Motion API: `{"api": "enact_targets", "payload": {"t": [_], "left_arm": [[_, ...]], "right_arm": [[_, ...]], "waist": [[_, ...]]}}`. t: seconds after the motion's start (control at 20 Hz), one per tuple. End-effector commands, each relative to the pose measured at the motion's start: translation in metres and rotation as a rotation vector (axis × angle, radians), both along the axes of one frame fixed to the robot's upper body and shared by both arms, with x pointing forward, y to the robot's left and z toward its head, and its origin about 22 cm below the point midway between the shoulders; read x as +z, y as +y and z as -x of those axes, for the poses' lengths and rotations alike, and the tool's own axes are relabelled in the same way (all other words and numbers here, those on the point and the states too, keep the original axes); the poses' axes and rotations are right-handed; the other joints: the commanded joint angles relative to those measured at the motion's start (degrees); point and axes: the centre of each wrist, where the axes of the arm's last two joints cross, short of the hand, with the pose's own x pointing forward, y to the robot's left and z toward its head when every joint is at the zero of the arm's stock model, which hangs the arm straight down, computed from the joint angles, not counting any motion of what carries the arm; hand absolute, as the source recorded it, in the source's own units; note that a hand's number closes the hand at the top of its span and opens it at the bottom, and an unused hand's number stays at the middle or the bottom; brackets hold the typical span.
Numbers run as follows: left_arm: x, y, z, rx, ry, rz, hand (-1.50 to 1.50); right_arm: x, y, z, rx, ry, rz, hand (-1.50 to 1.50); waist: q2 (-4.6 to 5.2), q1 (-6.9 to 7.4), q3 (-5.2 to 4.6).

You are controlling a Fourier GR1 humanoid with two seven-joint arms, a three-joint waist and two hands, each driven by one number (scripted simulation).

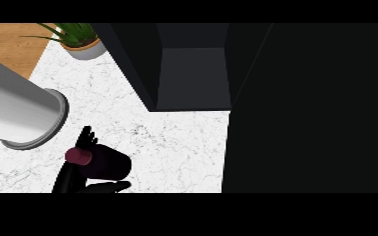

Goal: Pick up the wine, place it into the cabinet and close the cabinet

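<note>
At seven o'clock on the worktop (170, 145), a black hand (83, 177) curls round the dark wine (103, 162), thumb beneath. Which hand is unclear. Best carried upright toward one o'clock into the open cabinet (192, 80), clear of its door (303, 110).

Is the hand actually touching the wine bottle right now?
Not clearly. In the head view the left hand is curved round the wine bottle: fingers behind its neck, thumb curled under its body, a gap showing between thumb and bottle.
</note>
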Motion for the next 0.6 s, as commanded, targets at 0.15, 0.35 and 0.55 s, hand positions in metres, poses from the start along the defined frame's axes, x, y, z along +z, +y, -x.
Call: {"api": "enact_targets", "payload": {"t": [0.15, 0.35, 0.55], "left_arm": [[-0.019, -0.016, -0.011, 0.046, -0.026, 0.09, -1.5], [-0.028, -0.009, -0.001, 0.077, -0.033, 0.155, -1.5], [-0.04, -0.022, -0.009, 0.123, -0.063, 0.247, -1.5]], "right_arm": [[0.029, -0.012, 0.043, 0.035, -0.079, -0.044, -1.5], [0.036, -0.011, 0.042, 0.02, -0.075, -0.064, -1.5], [0.025, -0.008, 0.033, 0.008, -0.072, -0.047, -1.5]], "waist": [[0.1, 0.22, 0.0], [0.1, 0.51, -0.03], [0.11, 0.31, 0.0]]}}
